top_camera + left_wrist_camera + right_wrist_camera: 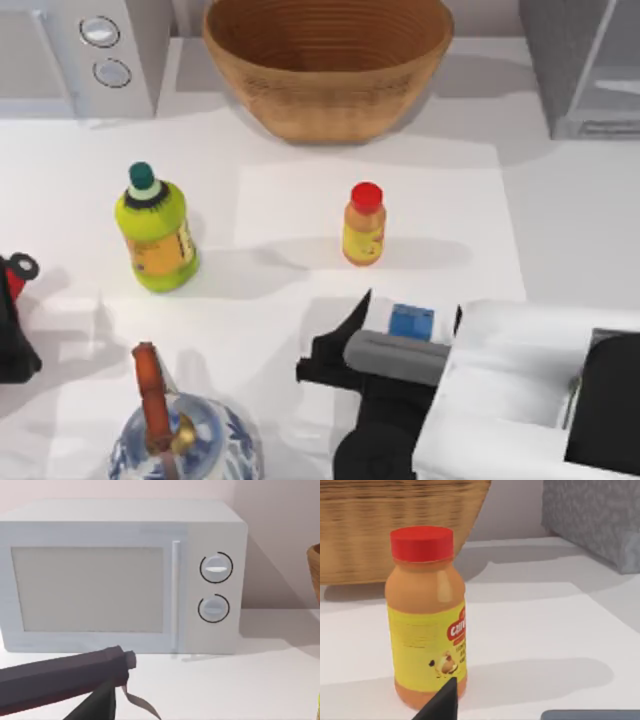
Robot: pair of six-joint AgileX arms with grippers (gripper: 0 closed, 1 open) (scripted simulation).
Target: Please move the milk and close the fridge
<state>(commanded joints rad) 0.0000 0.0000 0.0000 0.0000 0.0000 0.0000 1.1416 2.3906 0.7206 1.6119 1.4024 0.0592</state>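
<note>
Milk (411, 322): small box-shaped carton; the blue top is the part visible from above, with a strip of white just beside it. It sits on the tabletop (560, 230) near the front edge, right of centre, and is mostly hidden by the right arm. It lies in front of the orange bottle and well apart from the fridge.

Fridge (580, 65): large grey cabinet at the back right corner. The side is dark textured grey; a paler panel faces right. Whether the door is open cannot be told.

Right end effector (400, 315): positioned directly at the milk, one dark finger (352, 318) to the carton's left and another at its right. Contact with the carton cannot be told, nor how wide the fingers stand.

Left end effector (15, 300): parked at the left edge of the tabletop, well apart from the milk. Its finger state cannot be told.

Orange bottle (364, 224): upright, red cap, yellow label, at the tabletop's centre, behind the milk.

Green bottle (154, 230): upright, dark green cap, left of the orange bottle.

Basket (328, 60): woven bowl at the back centre.

Microwave (85, 55): light grey, two round knobs, back left corner.

Teapot (180, 440): blue-and-white, brown handle, front left.
</note>
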